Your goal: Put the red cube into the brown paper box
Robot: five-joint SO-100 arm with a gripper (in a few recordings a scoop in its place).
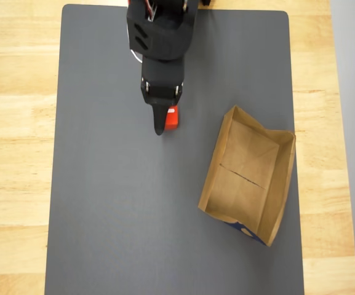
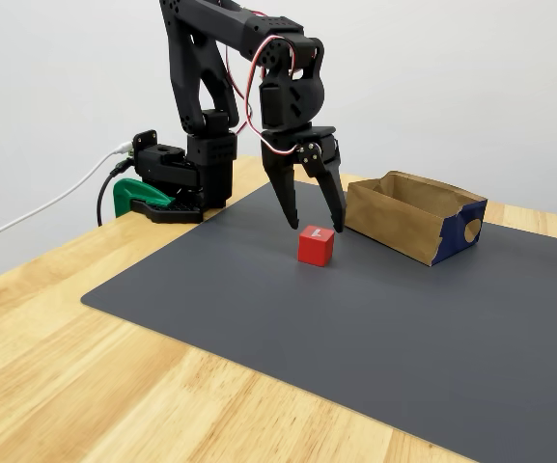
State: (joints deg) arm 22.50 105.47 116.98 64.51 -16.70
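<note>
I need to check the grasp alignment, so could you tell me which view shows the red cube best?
The fixed view: the red cube sits fully exposed on the mat below the open gripper. In the overhead view, the gripper covers most of it, leaving a red sliver.

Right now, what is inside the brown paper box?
Nothing: the brown paper box shows a bare creased floor from overhead. The red cube sits outside on the mat, under the open claw.

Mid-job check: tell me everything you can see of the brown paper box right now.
The brown paper box is a shallow open tray of folded kraft paper, empty, with a crease across its floor and dark blue print on one end wall. It sits flat and skewed on the grey mat, apart from the red cube; nothing touches it.
</note>
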